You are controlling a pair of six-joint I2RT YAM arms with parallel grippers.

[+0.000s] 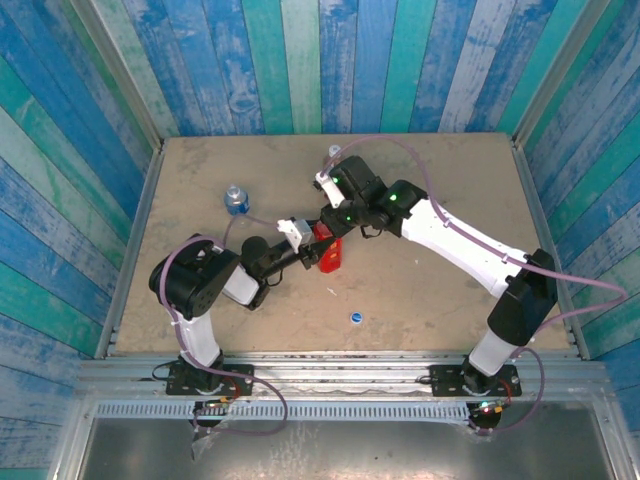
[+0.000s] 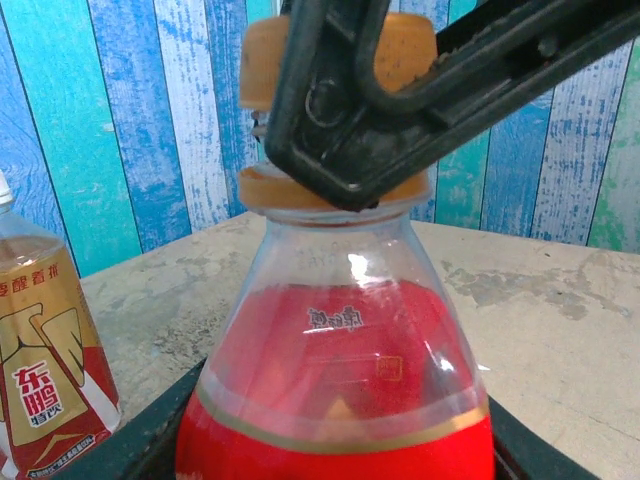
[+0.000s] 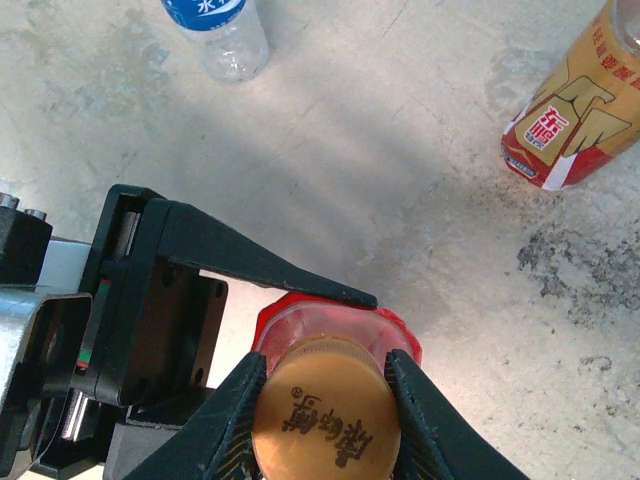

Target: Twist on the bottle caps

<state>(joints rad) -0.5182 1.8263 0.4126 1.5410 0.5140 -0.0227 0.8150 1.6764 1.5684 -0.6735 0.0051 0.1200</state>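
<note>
Jaws of right gripper (image 3: 325, 390) clenched on orange cap (image 3: 325, 430), one finger each side. Cap sits on neck of red bottle (image 2: 340, 380). Left gripper (image 1: 316, 247) clamps that bottle's body, mid-table (image 1: 200, 300). Top view, from red bottle: tea bottle (image 3: 575, 110) at 12 o'clock, clear bottle (image 1: 236, 200) at 10, blue cap (image 1: 356, 318) loose at 5.

Your left arm (image 1: 195, 285) reaches right, elbow folded | left gripper (image 2: 340, 445) clasps the red bottle (image 2: 330, 340) | your right arm (image 1: 460, 245) stretches left | right gripper (image 3: 325, 410), pointing down, pinches the orange cap (image 3: 322, 435)
</note>
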